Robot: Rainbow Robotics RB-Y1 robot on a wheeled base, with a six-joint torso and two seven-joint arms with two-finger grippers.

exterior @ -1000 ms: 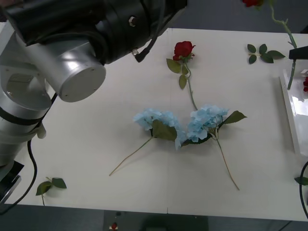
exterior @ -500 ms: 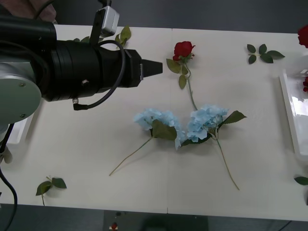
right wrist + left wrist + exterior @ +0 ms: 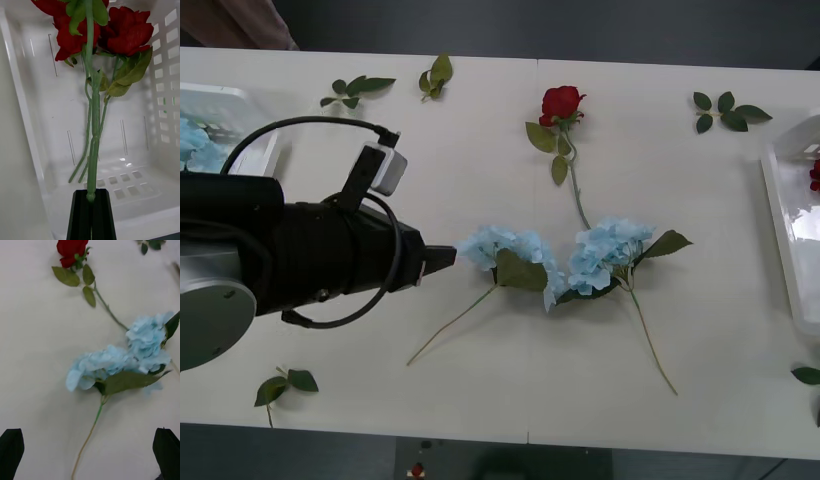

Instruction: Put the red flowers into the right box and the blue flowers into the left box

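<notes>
Left gripper sits low in the left wrist view, black fingers spread wide at the two bottom corners, nothing between them. Straight ahead of it lies the near blue flower, its stem running down the frame toward the gap, so the long axis points nearly along the approach. In the front view that left gripper tips in from the left, just beside the blue flower at centre frame; I'd judge this arm the nearer one for the pick, and the stem calls for a turned wrist or a grab at the head. Beyond, the second blue flower, then a red flower at upper centre. Left box upper left, with blue in it. Over at the right edge, the right box; the right gripper is clamped on a red flower stem over the right box.
</notes>
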